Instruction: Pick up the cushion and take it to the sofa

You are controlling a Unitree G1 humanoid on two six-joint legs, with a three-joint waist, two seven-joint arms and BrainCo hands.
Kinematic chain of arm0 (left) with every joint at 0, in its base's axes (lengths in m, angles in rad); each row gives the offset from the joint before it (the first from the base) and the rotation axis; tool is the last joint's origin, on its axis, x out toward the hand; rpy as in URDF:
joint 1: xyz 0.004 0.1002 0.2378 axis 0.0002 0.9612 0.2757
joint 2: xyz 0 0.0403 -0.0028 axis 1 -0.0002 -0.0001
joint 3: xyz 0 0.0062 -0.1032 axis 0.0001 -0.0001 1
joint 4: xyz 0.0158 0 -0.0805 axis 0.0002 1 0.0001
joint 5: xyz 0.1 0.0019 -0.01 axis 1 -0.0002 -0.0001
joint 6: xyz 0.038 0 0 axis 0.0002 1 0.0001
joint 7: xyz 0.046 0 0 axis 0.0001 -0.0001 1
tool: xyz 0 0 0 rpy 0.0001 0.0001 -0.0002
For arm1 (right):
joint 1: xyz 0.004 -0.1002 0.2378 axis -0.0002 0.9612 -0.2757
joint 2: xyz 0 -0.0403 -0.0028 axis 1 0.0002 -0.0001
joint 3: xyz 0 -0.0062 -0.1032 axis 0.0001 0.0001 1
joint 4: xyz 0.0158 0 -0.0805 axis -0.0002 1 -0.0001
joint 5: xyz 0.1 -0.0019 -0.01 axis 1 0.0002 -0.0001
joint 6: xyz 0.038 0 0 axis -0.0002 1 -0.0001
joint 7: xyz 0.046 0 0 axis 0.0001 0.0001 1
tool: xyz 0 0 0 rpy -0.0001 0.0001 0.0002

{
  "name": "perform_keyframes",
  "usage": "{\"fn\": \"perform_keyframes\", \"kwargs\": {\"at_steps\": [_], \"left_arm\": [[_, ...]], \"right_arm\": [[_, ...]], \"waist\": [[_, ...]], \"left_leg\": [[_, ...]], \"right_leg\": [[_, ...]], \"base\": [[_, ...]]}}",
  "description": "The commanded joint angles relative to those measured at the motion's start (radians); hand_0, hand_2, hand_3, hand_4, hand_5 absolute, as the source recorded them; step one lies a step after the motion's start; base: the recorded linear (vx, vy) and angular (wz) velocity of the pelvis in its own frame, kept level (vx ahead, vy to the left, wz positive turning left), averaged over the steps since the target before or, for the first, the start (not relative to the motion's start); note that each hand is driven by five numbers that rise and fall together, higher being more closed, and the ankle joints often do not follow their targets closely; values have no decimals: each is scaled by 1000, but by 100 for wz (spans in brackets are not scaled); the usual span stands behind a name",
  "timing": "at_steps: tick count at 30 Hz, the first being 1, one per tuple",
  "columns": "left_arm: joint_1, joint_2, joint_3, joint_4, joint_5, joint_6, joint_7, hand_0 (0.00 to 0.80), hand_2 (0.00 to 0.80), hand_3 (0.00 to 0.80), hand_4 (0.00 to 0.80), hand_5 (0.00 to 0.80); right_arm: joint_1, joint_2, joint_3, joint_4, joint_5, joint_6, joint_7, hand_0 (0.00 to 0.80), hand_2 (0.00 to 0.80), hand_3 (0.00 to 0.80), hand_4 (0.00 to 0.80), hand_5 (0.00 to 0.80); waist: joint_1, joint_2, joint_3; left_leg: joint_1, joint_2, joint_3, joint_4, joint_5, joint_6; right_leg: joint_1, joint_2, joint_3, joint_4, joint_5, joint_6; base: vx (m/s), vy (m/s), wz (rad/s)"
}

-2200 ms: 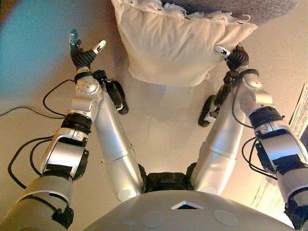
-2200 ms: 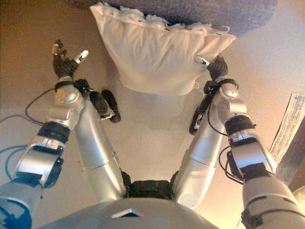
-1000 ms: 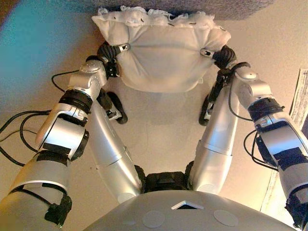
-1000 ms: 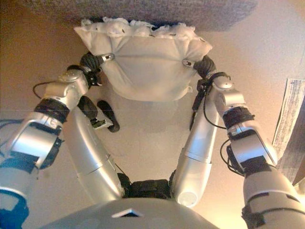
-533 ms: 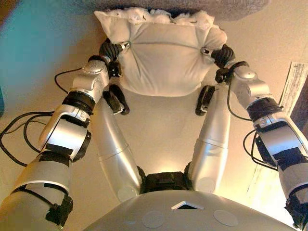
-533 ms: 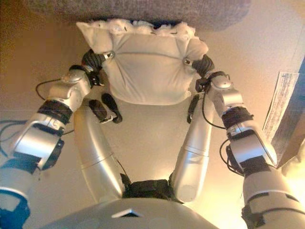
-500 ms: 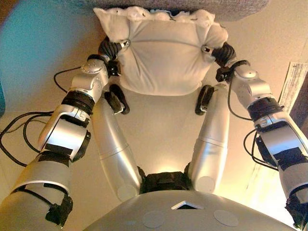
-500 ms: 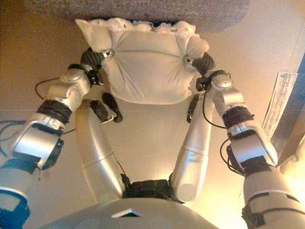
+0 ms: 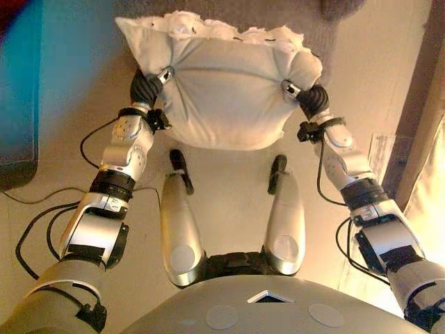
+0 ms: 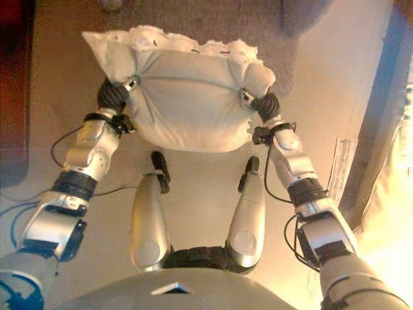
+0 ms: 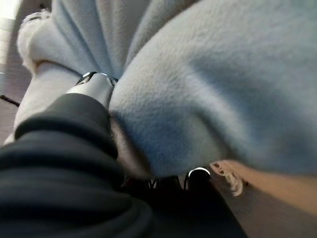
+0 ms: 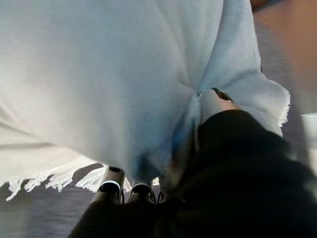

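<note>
I hold a white cushion [image 9: 222,90] with a frilled far edge up between both hands, in front of me and off the beige floor. My left hand [image 9: 146,87] grips its left side and my right hand [image 9: 311,99] its right side. In the left wrist view the thumb [image 11: 94,85] digs into the cushion [image 11: 223,74] while the fingertips [image 11: 198,173] curl under it. The right wrist view shows the same: thumb [image 12: 215,98] on top, fingertips [image 12: 115,177] below the cushion [image 12: 99,74] and its fringe.
A grey textured surface [image 10: 219,22] lies beyond the cushion. On the left stands a dark blue-and-red object [image 9: 17,83]. A brown strip [image 9: 417,97] and a pale sheet [image 9: 382,149] border the floor on the right.
My left hand, open and away from the cushion 2.2 s ago, has closed on its left side. Both hands have risen with the cushion, and the whole view has shifted.
</note>
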Motion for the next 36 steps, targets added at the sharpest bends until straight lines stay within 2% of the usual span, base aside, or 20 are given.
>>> {"fn": "perform_keyframes", "kwargs": {"at_steps": [1, 3, 4, 5, 7, 9, 12, 16, 18, 22, 24, 26, 29, 32, 33, 36], "left_arm": [[21, -77, -23, -108, 35, -93, 13, 800, 800, 800, 800, 800], [89, -79, 5, -136, 22, -90, 15, 800, 800, 800, 800, 800], [127, -83, 27, -151, 16, -80, 10, 800, 800, 800, 800, 800], [157, -88, 41, -160, 21, -69, 10, 800, 800, 800, 800, 800], [192, -93, 58, -161, 31, -41, 2, 800, 800, 800, 800, 800], [213, -96, 65, -144, 35, -21, -19, 800, 800, 800, 800, 800], [213, -78, 68, -110, 25, -11, -30, 800, 800, 800, 800, 800], [189, -60, 51, -73, 6, -10, -35, 800, 800, 800, 800, 800], [161, -56, 40, -45, -1, -4, -46, 800, 800, 800, 800, 800], [105, -42, -4, -5, -6, 12, -61, 800, 800, 800, 800, 800], [91, -33, -16, 23, -19, 8, -82, 800, 800, 800, 800, 800], [98, -38, -23, 29, -20, 1, -91, 800, 800, 800, 800, 800], [112, -50, -23, 9, -4, 10, -88, 800, 800, 800, 800, 800], [120, -70, -23, 0, 1, 14, -83, 800, 800, 800, 800, 800], [120, -77, -26, -1, 1, 19, -83, 800, 800, 800, 800, 800], [135, -93, -16, 3, 25, 23, -93, 800, 800, 800, 800, 800]], "right_arm": [[3, 64, 12, -123, 3, -36, 30, 800, 800, 800, 800, 800], [20, 66, 29, -131, 9, 4, 54, 800, 800, 800, 800, 800], [27, 70, 33, -127, 15, 24, 64, 800, 800, 800, 800, 800], [37, 77, 35, -125, 27, 38, 64, 800, 800, 800, 800, 800], [72, 96, 37, -125, 62, 67, 50, 800, 800, 800, 800, 800], [119, 114, 34, -109, 72, 67, 50, 800, 800, 800, 800, 800], [131, 119, 42, -93, 74, 75, 46, 800, 800, 800, 800, 800], [126, 119, 50, -67, 113, 73, 36, 800, 800, 800, 800, 800], [108, 113, 49, -31, 124, 63, 31, 800, 800, 800, 800, 800], [68, 118, 55, 29, 164, 34, 6, 800, 800, 800, 800, 800], [47, 120, 68, 49, 206, 23, -1, 800, 800, 800, 800, 800], [49, 122, 71, 51, 220, 17, 0, 800, 800, 800, 800, 800], [69, 109, 58, 33, 218, 23, 10, 800, 800, 800, 800, 800], [81, 83, 46, 12, 239, 37, 17, 800, 800, 800, 800, 800], [84, 74, 39, 4, 244, 42, 23, 800, 800, 800, 800, 800], [83, 60, 22, 8, 253, 52, 55, 800, 800, 800, 800, 800]], "waist": [[29, 10, -194], [47, 9, -237], [58, 11, -260], [64, 14, -280], [67, 18, -324], [67, 20, -364], [60, 21, -383], [59, 23, -397], [56, 24, -400], [53, 28, -390], [48, 41, -374], [39, 35, -370], [8, 4, -373], [-34, -4, -371], [-53, -9, -372], [-70, -7, -383]], "left_leg": [[148, -37, -63, -134, 4, 36], [222, -77, -141, -186, -1, 49], [258, -88, -159, -206, -7, 54], [290, -89, -151, -218, -13, 55], [363, -82, -101, -248, -22, 53], [419, -83, -61, -265, -31, 52], [475, -97, -40, -279, -45, 61], [515, -127, -35, -299, -53, 74], [527, -146, -35, -300, -60, 84], [527, -175, -47, -266, -85, 111], [547, -180, -49, -252, -98, 122], [575, -204, -59, -252, -111, 130], [624, -255, -83, -252, -153, 140], [687, -285, -127, -242, -215, 160], [718, -299, -151, -240, -237, 171], [767, -311, -192, -233, -265, 191]], "right_leg": [[65, 28, 28, -240, 184, -39], [129, 52, 72, -294, 195, -36], [162, 59, 76, -314, 193, -33], [194, 63, 76, -329, 189, -31], [269, 60, 53, -366, 185, -28], [331, 40, 29, -389, 192, -26], [366, 20, 30, -381, 203, -28], [389, 3, 31, -367, 221, -34], [381, -9, 45, -329, 249, -40], [332, -21, 97, -146, 326, -56], [290, 11, 126, -47, 337, -72], [281, 46, 123, -67, 334, -76], [262, 116, 106, -251, 303, -70], [225, 197, 97, -403, 321, -58], [191, 228, 93, -438, 342, -59], [175, 265, 72, -428, 344, -80]], "base": [[209, 117, -32], [300, 156, -55], [354, 158, -89], [348, 120, -101], [329, 78, -56], [297, 59, 5], [174, 78, -3], [62, 75, -12], [27, 87, -5], [30, 68, 14], [134, 105, 19], [229, 64, 8], [378, 31, 3], [481, 77, 74], [458, 84, 91], [410, 43, 33]]}}
